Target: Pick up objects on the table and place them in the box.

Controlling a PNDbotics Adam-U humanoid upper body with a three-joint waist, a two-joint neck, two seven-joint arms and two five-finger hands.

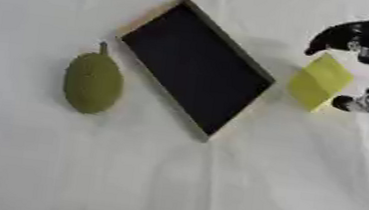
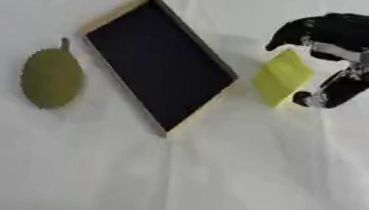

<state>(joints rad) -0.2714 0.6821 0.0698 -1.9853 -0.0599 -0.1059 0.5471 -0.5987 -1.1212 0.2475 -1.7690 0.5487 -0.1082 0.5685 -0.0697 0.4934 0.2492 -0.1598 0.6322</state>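
A shallow box (image 1: pixel 195 63) with a black inside and pale wooden rim lies askew at the table's middle. A green, pear-shaped fruit (image 1: pixel 93 80) with a short stem lies to its left. Right of the box a flat yellow-green block (image 2: pixel 281 78) is tilted, between the fingers and thumb of my right hand (image 2: pixel 347 41), which comes in from the upper right. The fingers curl over the block's top and the thumb (image 2: pixel 330 92) is near its lower right edge. Whether the block touches the cloth I cannot tell. My left hand shows in neither view.
A white cloth (image 1: pixel 170 176) covers the whole table, with faint creases. Its near half holds nothing else.
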